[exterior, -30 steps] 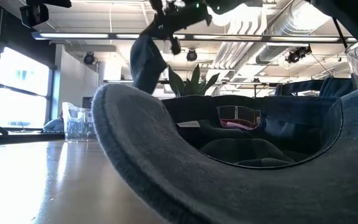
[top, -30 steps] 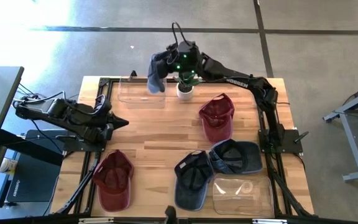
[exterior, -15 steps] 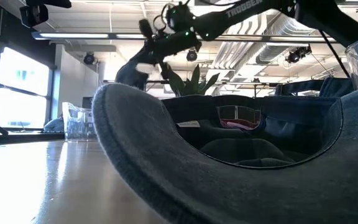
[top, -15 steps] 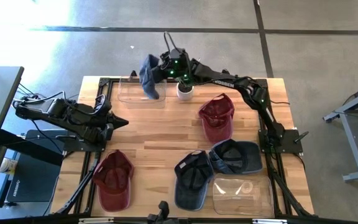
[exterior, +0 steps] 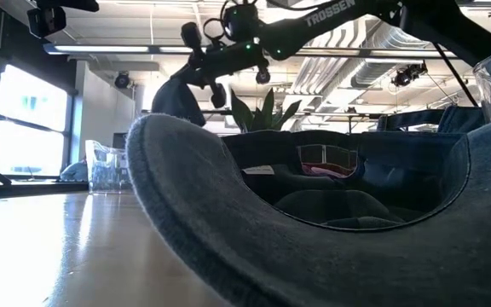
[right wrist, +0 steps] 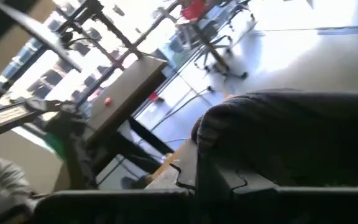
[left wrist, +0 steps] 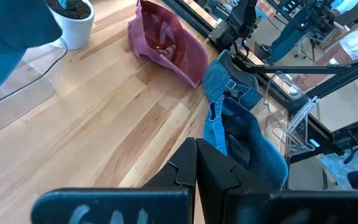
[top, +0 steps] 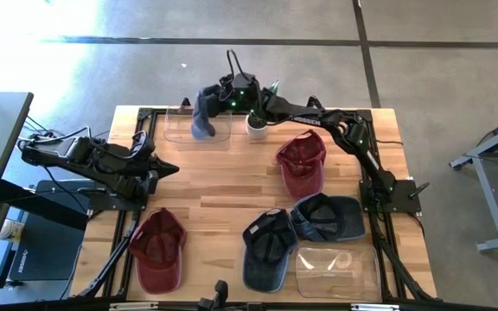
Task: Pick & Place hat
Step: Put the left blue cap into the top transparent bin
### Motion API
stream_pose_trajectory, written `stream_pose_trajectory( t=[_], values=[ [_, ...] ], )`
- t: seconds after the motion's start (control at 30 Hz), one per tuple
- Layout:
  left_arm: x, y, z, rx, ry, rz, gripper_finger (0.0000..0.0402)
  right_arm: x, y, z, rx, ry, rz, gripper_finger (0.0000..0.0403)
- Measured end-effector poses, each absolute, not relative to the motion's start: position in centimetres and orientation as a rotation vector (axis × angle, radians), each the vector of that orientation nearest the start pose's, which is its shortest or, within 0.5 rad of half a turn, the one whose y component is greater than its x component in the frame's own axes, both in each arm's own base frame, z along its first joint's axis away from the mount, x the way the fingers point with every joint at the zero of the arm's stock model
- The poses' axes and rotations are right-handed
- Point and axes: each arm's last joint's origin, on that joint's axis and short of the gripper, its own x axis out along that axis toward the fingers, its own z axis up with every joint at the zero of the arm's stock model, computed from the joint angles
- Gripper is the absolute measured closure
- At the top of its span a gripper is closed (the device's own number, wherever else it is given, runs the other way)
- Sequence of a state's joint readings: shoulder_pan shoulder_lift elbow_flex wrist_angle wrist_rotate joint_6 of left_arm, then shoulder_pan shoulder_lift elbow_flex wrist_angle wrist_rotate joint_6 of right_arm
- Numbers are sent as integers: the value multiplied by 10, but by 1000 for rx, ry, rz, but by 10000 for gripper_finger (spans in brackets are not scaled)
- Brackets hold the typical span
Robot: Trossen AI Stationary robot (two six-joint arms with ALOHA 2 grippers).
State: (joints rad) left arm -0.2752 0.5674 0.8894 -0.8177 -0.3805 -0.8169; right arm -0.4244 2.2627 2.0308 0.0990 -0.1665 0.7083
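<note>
My right gripper reaches to the table's far left part and is shut on a blue denim hat. The hat hangs over the clear container at the far edge; in the low view the hat hangs below the gripper. Whether the hat touches the container I cannot tell. My left gripper waits shut at the table's left side, touching nothing; its fingers show closed together. My right gripper pinches the denim hat between its two fingers, coming level from the table's right side. The hat's dark cloth bulges just past the fingers, which hide the place of contact. The hat is lifted clear of the table and droops below the fingers.
A potted plant stands right beside the far container. A red hat lies right of centre, another red hat near left. Two blue hats lie near right, by a second clear container.
My right gripper has moved a little further toward the table's left over the far clear container, and lower. The hat went along with it and swung, still hanging from the shut fingers.
</note>
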Motion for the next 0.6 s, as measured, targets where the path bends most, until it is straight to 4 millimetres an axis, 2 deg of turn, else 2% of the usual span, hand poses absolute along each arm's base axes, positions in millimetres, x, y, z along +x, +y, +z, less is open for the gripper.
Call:
stream_pose_trajectory(
  t=[0.17,0.33,0.6],
  values=[
    [93,-15,335,-644,396,286,402,499,-216,279,758,33,-285,400],
    [93,-15,335,-642,395,289,401,503,-210,256,737,183,-314,398],
    [93,-15,335,-638,391,296,402,500,-208,246,621,309,-335,393]
  ],
)
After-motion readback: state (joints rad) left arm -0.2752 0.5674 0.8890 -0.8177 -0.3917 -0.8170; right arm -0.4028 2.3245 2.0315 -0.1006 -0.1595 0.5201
